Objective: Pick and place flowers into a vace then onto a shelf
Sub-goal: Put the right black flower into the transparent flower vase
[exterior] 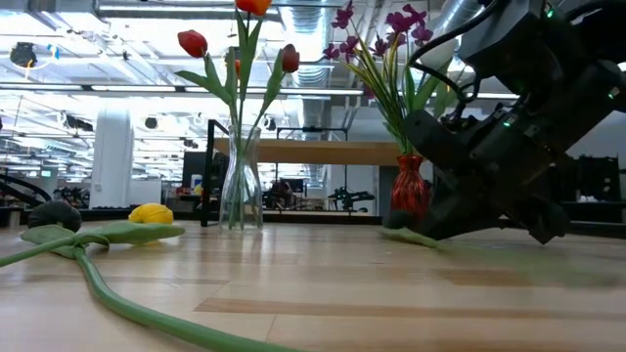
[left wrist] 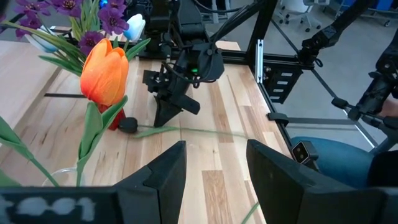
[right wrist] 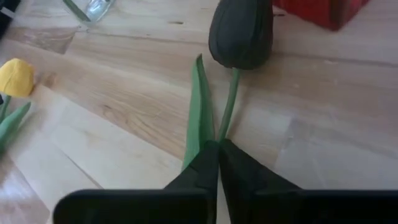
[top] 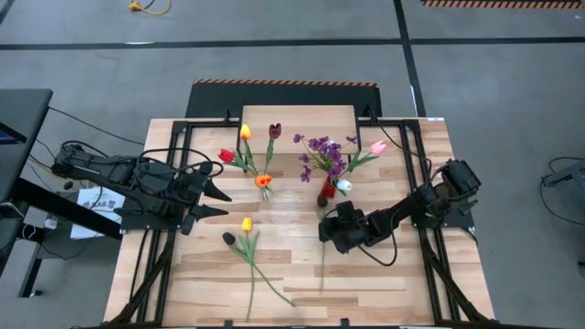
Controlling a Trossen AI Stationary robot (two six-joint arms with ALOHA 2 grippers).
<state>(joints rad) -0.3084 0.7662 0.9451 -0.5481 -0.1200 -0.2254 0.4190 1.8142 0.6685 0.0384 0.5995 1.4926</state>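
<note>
A dark maroon tulip (right wrist: 241,31) lies on the table in front of the red vase (top: 327,190), which holds purple blossoms and pink and white tulips. My right gripper (right wrist: 218,149) is shut on its stem and shows mid-table in the high view (top: 326,222). A clear vase (top: 263,185) holds yellow, red, maroon and orange tulips. A yellow tulip (top: 246,224) and another dark tulip (top: 228,238) lie flat on the near left of the table. The shelf (top: 300,119) stands at the far edge. My left gripper (top: 224,203) hovers open left of the clear vase. My right gripper pinches the dark tulip's green stem (right wrist: 225,124) between its two fingertips, a short way below the head, where a long leaf (right wrist: 200,106) joins it. The fingers slant down from the table's right side. The flower lies flat on the wood, head toward the red vase.
Black frame rails (top: 430,247) run along both sides of the table. The loose tulips' long stems (top: 265,279) stretch toward the near edge. A person's leg in jeans (left wrist: 336,155) shows beyond the table's near edge.
</note>
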